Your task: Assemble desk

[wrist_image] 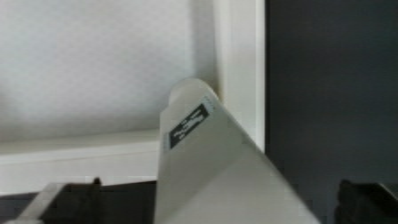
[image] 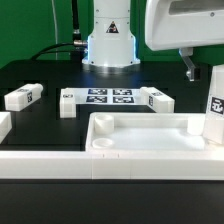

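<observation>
The white desk top (image: 140,135) lies like a tray near the front of the table. One square white leg (image: 216,100) with a black-and-white tag stands upright at the top's corner on the exterior view's right. My gripper (image: 192,68) hangs just above and beside that leg's upper end. In the wrist view the leg (wrist_image: 217,150) rises between my fingers over the desk top (wrist_image: 107,70). My gripper (wrist_image: 217,205) is open, with a gap on each side of the leg. Three more legs (image: 22,97) (image: 68,101) (image: 155,98) lie flat on the black table.
The marker board (image: 110,97) lies flat between two of the loose legs. A long low white rail (image: 90,166) runs along the front edge. A white part (image: 4,124) shows at the exterior view's left edge. The arm's base (image: 108,40) stands at the back.
</observation>
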`<state>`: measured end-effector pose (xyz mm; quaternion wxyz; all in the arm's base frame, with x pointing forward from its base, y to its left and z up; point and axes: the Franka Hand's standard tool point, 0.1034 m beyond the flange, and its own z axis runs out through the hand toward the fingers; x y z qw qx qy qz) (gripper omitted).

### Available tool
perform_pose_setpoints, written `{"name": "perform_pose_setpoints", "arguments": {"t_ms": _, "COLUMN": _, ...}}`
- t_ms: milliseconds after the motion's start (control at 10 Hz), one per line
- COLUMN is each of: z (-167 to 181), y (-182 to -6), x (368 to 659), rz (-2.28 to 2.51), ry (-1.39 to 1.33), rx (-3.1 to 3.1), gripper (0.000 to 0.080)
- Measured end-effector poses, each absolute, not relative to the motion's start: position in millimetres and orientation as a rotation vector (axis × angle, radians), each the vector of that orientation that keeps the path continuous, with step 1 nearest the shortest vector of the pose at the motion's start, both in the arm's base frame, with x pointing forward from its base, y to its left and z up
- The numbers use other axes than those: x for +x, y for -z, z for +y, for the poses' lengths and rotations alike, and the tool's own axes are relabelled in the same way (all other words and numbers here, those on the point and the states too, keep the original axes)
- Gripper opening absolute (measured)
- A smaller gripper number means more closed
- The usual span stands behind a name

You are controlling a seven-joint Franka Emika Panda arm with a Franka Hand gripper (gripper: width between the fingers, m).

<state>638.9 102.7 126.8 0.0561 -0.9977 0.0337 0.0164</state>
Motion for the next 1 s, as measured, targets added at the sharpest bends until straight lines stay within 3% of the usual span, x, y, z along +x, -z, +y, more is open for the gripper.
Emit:
{"name": "perform_pose_setpoints", "arguments": {"t_ms": 300, "z": 108.8, "y": -127.2, "x": 641.0, "rz": -0.481, "ry": 0.002, "rx": -3.066, "gripper": 0.0649}}
{"name": "perform_pose_setpoints", "arguments": {"t_ms": 800, "z": 106.7, "y": -125.8, "x": 641.2, "rz": -0.987, "ry": 0.010, "rx": -2.945, "gripper": 0.0649}}
{"name": "perform_pose_setpoints", "arguments": {"t_ms": 1000, "z": 106.8, "y": -125.6, "x": 641.1, "rz": -0.985, "ry": 0.010, "rx": -2.945, "gripper": 0.0411}}
